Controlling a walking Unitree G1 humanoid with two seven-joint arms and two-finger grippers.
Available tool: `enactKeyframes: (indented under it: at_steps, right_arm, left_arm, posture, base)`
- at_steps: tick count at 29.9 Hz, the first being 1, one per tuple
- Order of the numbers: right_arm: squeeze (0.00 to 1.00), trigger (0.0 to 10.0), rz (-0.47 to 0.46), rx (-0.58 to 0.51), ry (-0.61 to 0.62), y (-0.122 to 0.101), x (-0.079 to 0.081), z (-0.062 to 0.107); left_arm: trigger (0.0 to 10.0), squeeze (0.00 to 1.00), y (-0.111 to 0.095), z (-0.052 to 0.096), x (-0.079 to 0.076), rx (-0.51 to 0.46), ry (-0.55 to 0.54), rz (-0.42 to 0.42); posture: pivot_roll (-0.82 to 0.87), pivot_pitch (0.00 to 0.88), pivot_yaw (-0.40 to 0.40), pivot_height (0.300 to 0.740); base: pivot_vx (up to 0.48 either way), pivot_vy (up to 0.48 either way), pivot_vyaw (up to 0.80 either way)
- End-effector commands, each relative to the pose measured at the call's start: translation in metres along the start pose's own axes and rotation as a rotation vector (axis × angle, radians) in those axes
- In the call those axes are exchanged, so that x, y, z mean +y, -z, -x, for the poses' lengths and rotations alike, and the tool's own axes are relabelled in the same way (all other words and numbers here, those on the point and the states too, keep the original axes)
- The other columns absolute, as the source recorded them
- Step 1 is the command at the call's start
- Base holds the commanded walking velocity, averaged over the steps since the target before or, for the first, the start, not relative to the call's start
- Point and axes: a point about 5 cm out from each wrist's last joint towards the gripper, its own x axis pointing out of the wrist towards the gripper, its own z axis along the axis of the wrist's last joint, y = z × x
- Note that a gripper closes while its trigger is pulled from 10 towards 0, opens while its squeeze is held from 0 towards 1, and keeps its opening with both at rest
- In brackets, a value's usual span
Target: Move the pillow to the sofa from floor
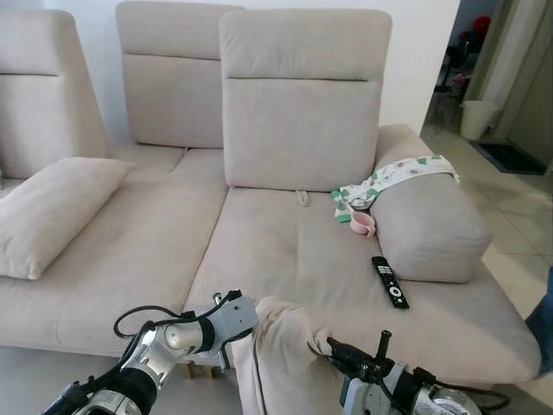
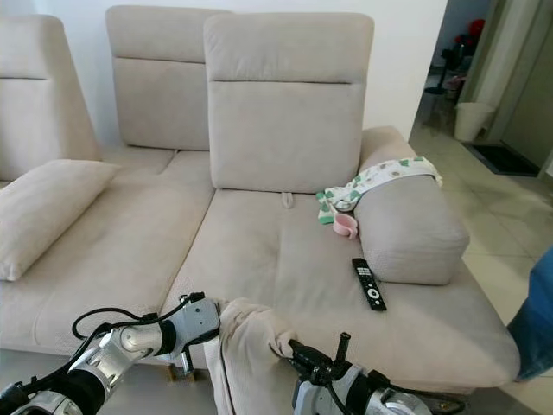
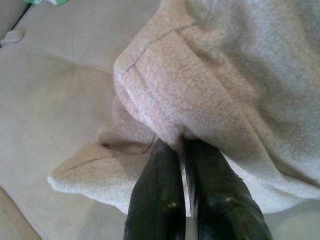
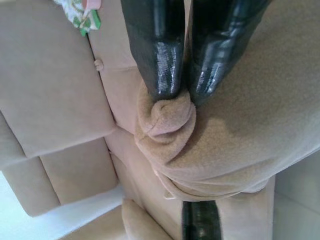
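Both grippers pinched tight on pillow, left gripper, right gripper; pillow hangs upright just off sofa front edge, seat straight ahead

The pillow was beige and soft, its fabric bunched and hanging limp. It was held up at the front edge of the sofa, its upper corner reaching over the seat cushion. The sofa was light beige with tall backrests.
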Motion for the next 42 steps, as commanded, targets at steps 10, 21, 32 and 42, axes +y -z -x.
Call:
enactKeyframes:
  at_steps: [10, 21, 32, 42]
  right_arm:
    - [0.0, 10.0, -0.094, -0.098, 0.321, -0.024, -0.044, -0.008]
    - [0.0, 10.0, -0.148, -0.147, 0.353, -0.038, -0.042, -0.018]
    - [0.0, 10.0, -0.159, -0.19, 0.304, -0.047, -0.036, -0.016]
    - [0.0, 10.0, -0.156, -0.193, 0.318, -0.047, -0.039, -0.014]
  left_arm:
    - [0.0, 0.0, -0.009, 0.023, 0.04, -0.065, -0.373, 0.063]
    - [10.0, 0.0, -0.009, 0.03, 0.033, -0.146, -0.38, 0.201]
    - [10.0, 0.0, -0.033, 0.042, 0.012, -0.24, -0.105, -0.22]
    - [10.0, 0.0, -0.026, 0.056, 0.019, -0.159, -0.026, -0.361]
  posture:
    - [0.13, 0.039, 0.001, 0.545]
    - [0.14, 0.032, -0.01, 0.575]
    - [0.13, 0.028, -0.017, 0.625]
    - [0.13, 0.021, -0.011, 0.66]
  base:
    - [0.0, 0.0, 0.0]
    - [0.0, 0.0, 0.0]
    - [0.0, 0.0, 0.0]
    - [0.0, 0.0, 0.0]
